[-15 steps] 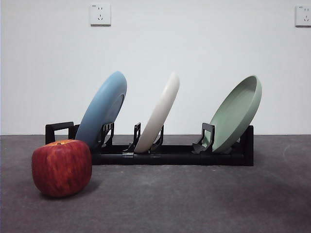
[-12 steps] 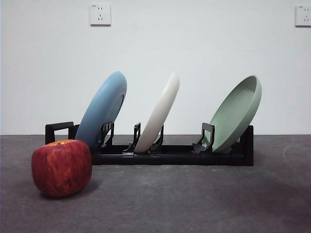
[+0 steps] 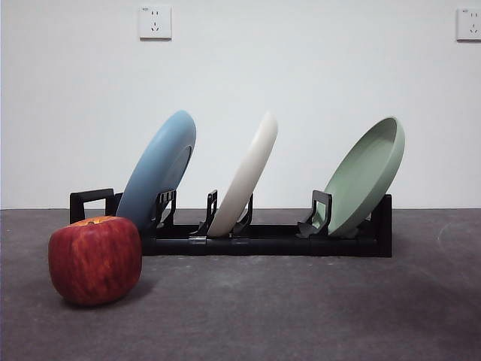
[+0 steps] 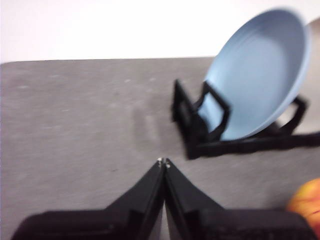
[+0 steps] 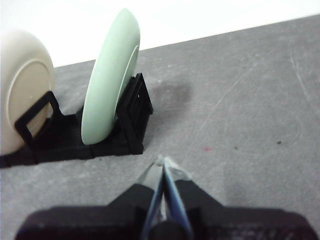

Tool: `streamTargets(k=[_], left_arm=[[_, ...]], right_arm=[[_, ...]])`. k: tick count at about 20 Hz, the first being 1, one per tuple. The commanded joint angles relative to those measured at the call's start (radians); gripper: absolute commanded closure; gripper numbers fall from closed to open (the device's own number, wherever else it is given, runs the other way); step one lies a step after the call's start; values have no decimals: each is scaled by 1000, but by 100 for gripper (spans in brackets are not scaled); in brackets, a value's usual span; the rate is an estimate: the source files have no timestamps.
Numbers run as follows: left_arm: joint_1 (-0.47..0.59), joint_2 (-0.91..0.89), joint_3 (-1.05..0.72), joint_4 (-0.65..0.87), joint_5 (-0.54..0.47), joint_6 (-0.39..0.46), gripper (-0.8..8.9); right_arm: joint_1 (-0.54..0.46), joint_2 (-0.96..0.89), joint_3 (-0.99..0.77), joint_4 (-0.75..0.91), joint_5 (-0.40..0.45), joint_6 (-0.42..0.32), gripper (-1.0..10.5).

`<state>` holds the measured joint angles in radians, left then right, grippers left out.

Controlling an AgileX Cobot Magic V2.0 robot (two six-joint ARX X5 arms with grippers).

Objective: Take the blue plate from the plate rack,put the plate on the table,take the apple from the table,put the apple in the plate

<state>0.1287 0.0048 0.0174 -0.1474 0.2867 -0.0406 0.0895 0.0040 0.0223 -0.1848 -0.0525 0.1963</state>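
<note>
Both grippers closed and empty, left gripper (image 4: pixel 163 161) and right gripper (image 5: pixel 162 161) above the table (image 3: pixel 301 316).
Blue plate (image 3: pixel 158 171) leans in the plate rack (image 3: pixel 263 241) at left of the front view, with 2 other plates; apple (image 3: pixel 95 260) sits lower left.

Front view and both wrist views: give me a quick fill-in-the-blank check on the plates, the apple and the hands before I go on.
1. The round matte light-blue plate stands in the long black plastic plate rack at the end nearest the ____.
2. The dark red apple rests on the dark grey ____.
3. The middle plate in the rack is ____ in colour.
4. The left hand and the right hand both have their jaws ____.

Missing words: apple; table; cream-white; shut
</note>
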Motion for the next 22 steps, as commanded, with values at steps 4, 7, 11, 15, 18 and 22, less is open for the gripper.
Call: streamTargets(k=[4, 7, 11, 15, 18, 22], left_arm=[[2, -2, -9, 12, 65, -185, 821], [2, -1, 13, 11, 64, -245, 821], [2, 8, 77, -20, 58, -275, 821], [2, 77, 180, -66, 58, -274, 821], [2, 212, 295, -72, 67, -272, 821], [2, 425, 468, -92, 170, -211, 821]], right_arm=[[-3, 6, 1, -20, -2, 126, 958], [-3, 36, 38, -63, -1, 127, 958], [-3, 110, 122, -116, -2, 129, 958], [-3, 227, 250, -133, -2, 151, 958], [-3, 376, 414, -167, -7, 122, 957], [-3, 568, 617, -216, -138, 11, 957]])
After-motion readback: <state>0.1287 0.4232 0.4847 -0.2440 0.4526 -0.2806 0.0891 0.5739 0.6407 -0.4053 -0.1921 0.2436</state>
